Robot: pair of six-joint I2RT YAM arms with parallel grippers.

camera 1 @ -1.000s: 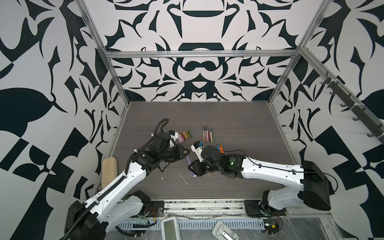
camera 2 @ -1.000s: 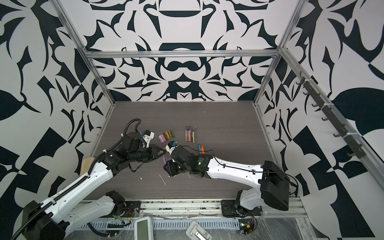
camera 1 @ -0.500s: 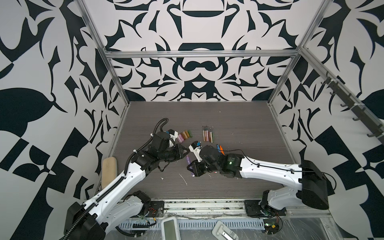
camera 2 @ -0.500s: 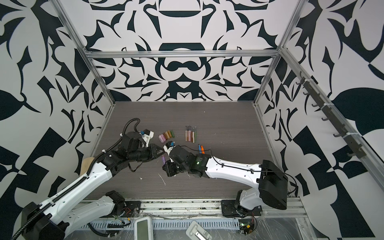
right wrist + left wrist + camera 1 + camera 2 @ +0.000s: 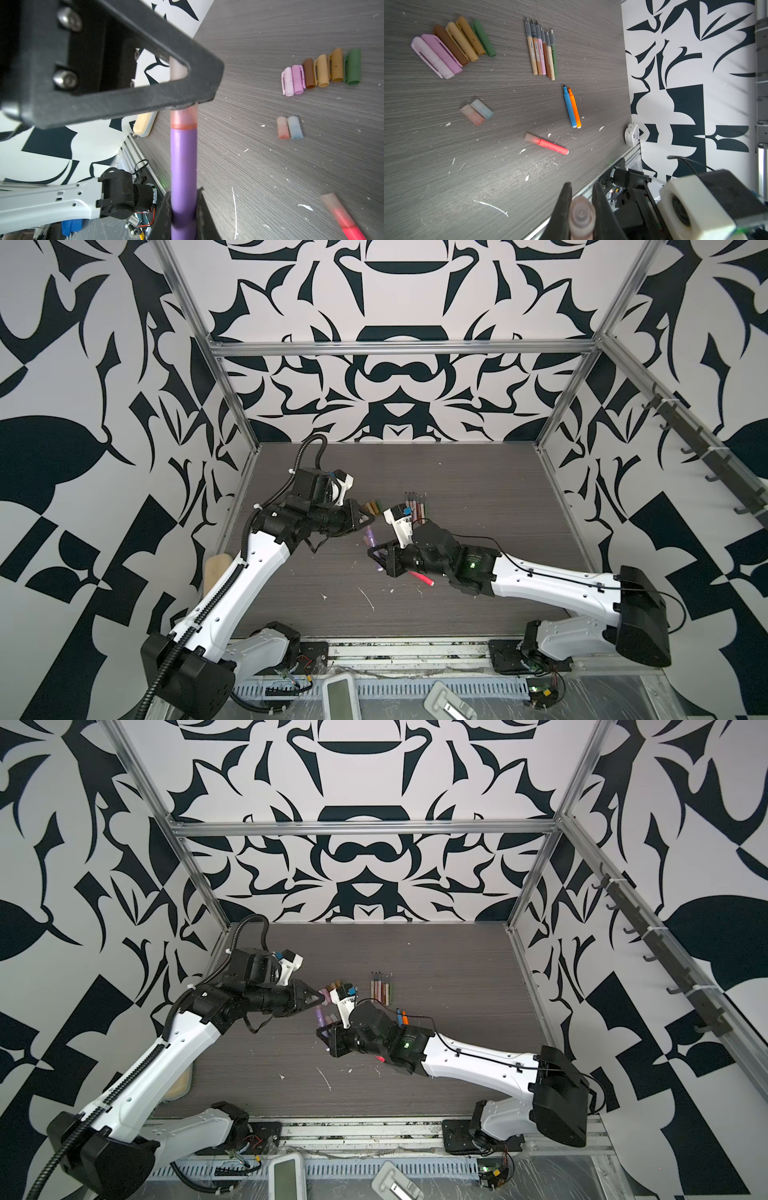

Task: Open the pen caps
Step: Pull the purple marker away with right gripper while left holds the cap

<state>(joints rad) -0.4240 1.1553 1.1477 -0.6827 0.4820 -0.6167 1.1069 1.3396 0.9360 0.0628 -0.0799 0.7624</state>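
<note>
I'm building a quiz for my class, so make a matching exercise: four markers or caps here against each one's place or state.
1. purple plastic marker body
2. translucent pinkish cap on it
3. coral-red plastic marker
4. bright blue plastic marker

A. lies uncapped beside the orange marker
B. clamped in the left gripper
C. lies loose, cap on
D. clamped in the right gripper

Pairs: 1-D, 2-B, 3-C, 4-A
</note>
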